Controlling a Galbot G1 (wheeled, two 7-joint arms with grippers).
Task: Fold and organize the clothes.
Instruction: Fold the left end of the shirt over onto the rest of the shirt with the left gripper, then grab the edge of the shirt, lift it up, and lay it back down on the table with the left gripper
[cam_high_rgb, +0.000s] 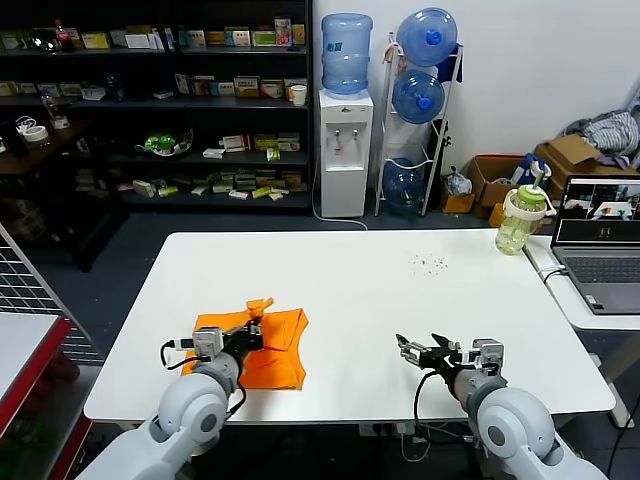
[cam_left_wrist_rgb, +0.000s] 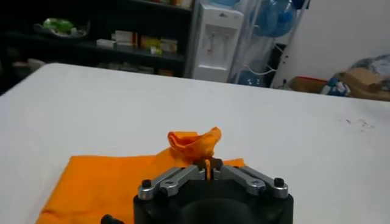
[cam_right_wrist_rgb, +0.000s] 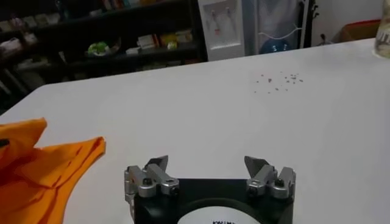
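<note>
The clothes are one bright orange T-shirt (cam_high_rgb: 268, 345), partly folded, lying near the front left of the white table (cam_high_rgb: 400, 290). My left gripper (cam_high_rgb: 256, 331) is shut on a pinched-up fold of its cloth, which stands up in a small peak (cam_left_wrist_rgb: 195, 143) just past the jaws (cam_left_wrist_rgb: 208, 168). The rest of the orange T-shirt (cam_left_wrist_rgb: 103, 182) spreads flat beneath. My right gripper (cam_high_rgb: 418, 350) hovers open over bare table near the front right, nothing between its fingers (cam_right_wrist_rgb: 207, 163). An edge of the shirt (cam_right_wrist_rgb: 42, 167) shows at the side of the right wrist view.
A green-lidded bottle (cam_high_rgb: 522, 215) stands on the white table's back right corner and a laptop (cam_high_rgb: 600, 245) at the right on a side table. A patch of small dark specks (cam_high_rgb: 430, 264) marks the tabletop. Shelves, a water dispenser (cam_high_rgb: 345, 150) and cardboard boxes stand behind the table.
</note>
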